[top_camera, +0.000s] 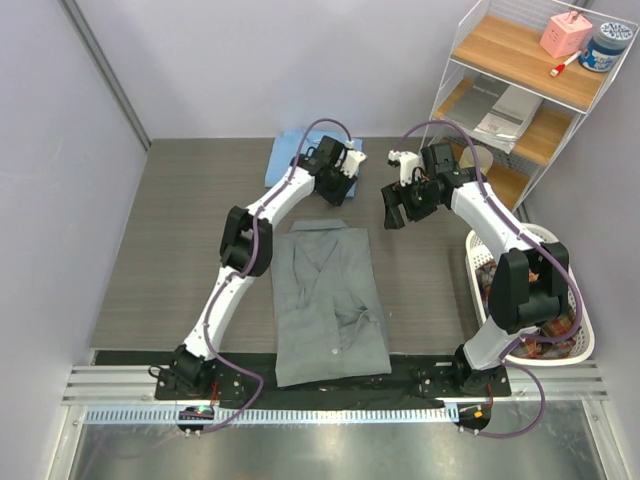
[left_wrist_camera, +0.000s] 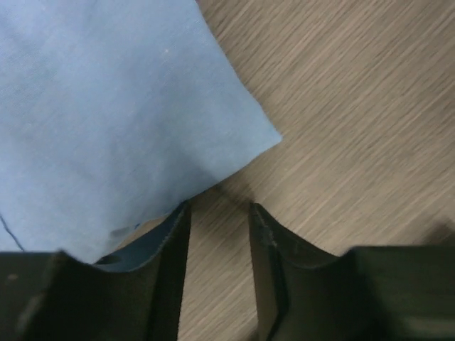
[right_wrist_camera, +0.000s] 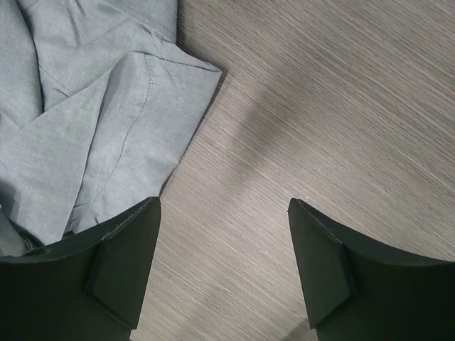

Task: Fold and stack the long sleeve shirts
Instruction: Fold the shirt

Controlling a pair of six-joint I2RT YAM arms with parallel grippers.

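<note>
From above: the light blue shirt [top_camera: 288, 155] lies folded beside my left end effector [top_camera: 338, 188]; the grey shirt [top_camera: 325, 300], nearer than both, seems half folded, not yet stacked. Left wrist: jaws slightly apart, holding nothing. Right wrist: my right end effector [right_wrist_camera: 224, 202] is wide apart, empty, with the grey shirt at its left.

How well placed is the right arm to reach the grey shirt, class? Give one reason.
Probably yes. The right gripper hangs open just beside the grey shirt, near its top corner, with only bare table between them.
</note>
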